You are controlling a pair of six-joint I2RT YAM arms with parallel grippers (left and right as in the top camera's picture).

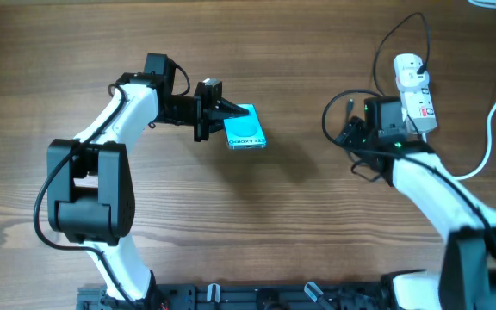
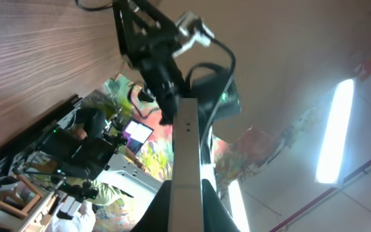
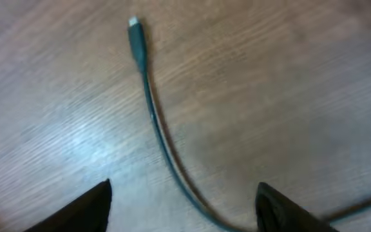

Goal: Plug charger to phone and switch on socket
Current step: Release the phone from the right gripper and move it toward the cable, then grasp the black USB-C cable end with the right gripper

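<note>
Jaws of your right gripper (image 3: pixel 184 193) stand spread; the charger (image 3: pixel 136 42) plug lies just ahead of them, its long axis pointing away, so this arm is nearer. Your left gripper (image 1: pixel 229 116) pinches the phone (image 1: pixel 246 131), well apart on the left.

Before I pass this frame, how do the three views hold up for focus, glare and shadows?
Overhead: sharp and evenly lit, with a soft shadow beside the phone. Left wrist: tilted upward, ceiling lights blown out behind the edge-on phone. Right wrist: blurred overall, the charger fuzzy, a pale sheen on the table.
</note>
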